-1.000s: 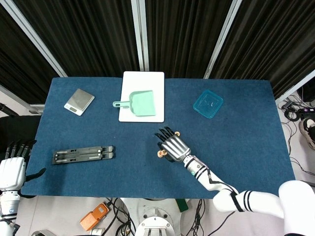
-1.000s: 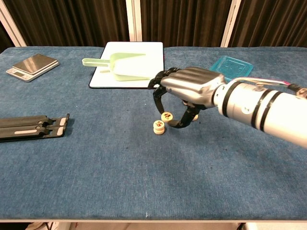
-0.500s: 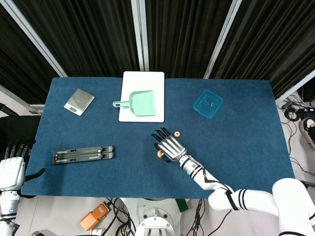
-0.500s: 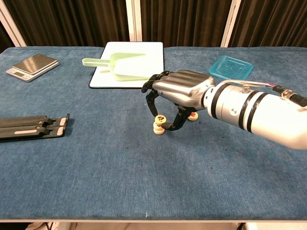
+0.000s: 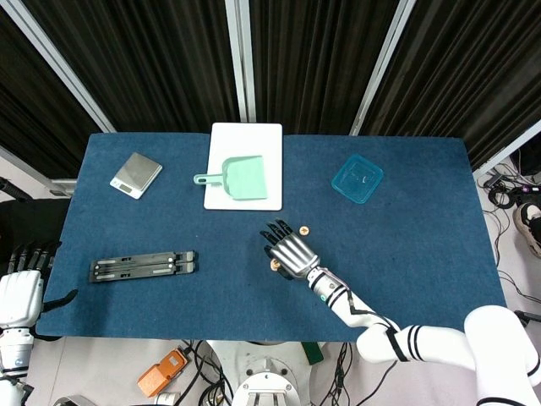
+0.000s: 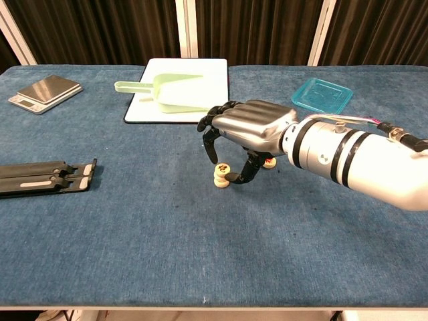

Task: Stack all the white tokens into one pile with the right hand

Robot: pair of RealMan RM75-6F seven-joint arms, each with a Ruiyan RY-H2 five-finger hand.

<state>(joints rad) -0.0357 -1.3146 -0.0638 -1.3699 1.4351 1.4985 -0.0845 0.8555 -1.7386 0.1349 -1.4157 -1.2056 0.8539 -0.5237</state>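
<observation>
My right hand (image 6: 249, 129) hovers palm-down over the middle of the blue table (image 6: 134, 234). Its thumb and a finger pinch a white token (image 6: 223, 167), and that token sits right on top of a short pile of white tokens (image 6: 221, 180). From the head view the hand (image 5: 292, 250) covers most of the pile (image 5: 274, 264), which peeks out at its left edge. Another white token (image 6: 269, 162) lies on the cloth just behind the hand, also visible as the lone token (image 5: 303, 229). My left hand (image 5: 21, 288) hangs off the table's near left corner, holding nothing.
A white board (image 6: 200, 67) with a green dustpan (image 6: 167, 90) lies at the back. A teal lid (image 6: 322, 95) is back right, a silver scale (image 6: 45, 92) back left, and a black folded stand (image 6: 43, 177) at the left.
My right hand has carried the pinched token leftward and down, from beside the pile to resting on top of it. The left hand has not moved.
</observation>
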